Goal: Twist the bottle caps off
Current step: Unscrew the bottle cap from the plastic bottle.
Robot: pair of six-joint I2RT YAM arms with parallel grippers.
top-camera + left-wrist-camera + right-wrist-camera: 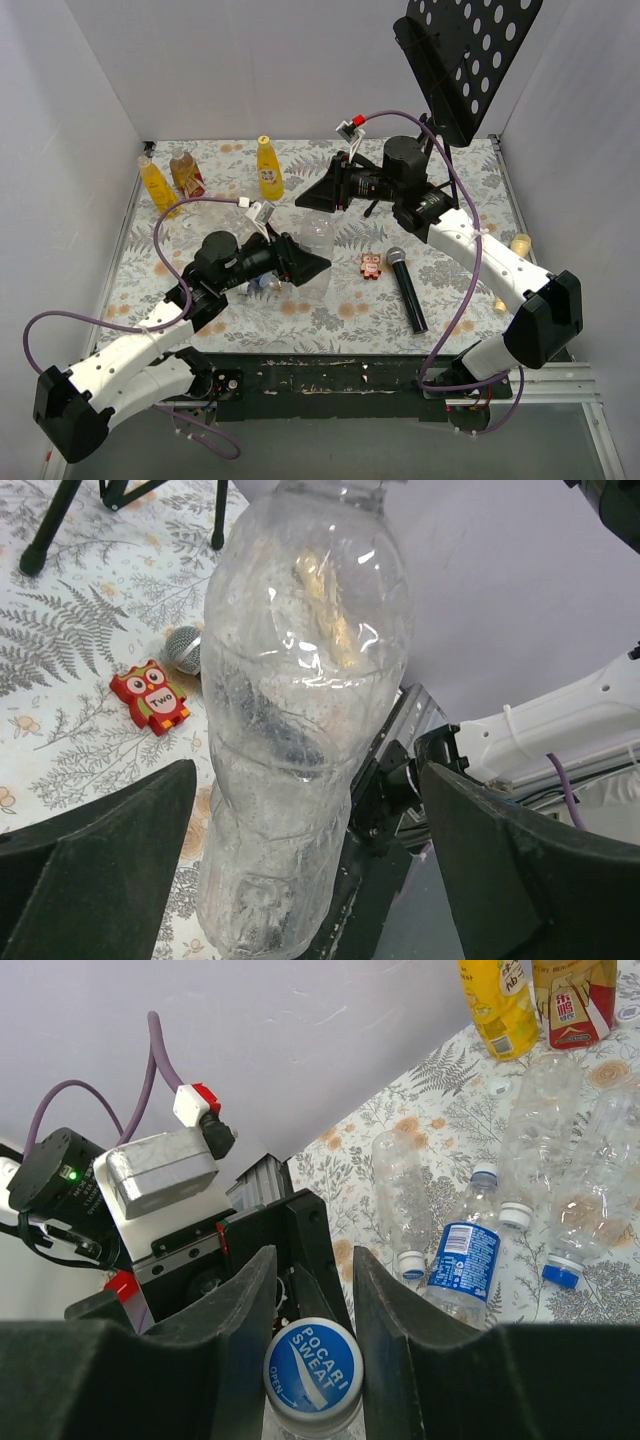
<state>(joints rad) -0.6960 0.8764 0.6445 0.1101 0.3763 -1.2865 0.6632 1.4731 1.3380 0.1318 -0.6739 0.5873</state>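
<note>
A clear bottle (pixel 318 238) hangs over the table between my two grippers. In the left wrist view its body (pixel 300 730) fills the space between my left gripper's (pixel 305 780) wide-spread fingers, with a gap on the right side. My left gripper (pixel 303 266) is open. My right gripper (pixel 312 1290) is shut on the bottle's blue cap (pixel 313 1365), one finger on each side. In the top view my right gripper (pixel 318 192) sits at the bottle's far end. Several clear bottles lie capped on the table, one blue-labelled (pixel 465 1260).
Two yellow bottles (pixel 268 168) (pixel 157 187) and a brown one (pixel 187 172) stand at the back left. A black microphone (pixel 407 290) and a red owl toy (pixel 372 266) lie mid-table. A black perforated stand (pixel 470 50) rises at the back right.
</note>
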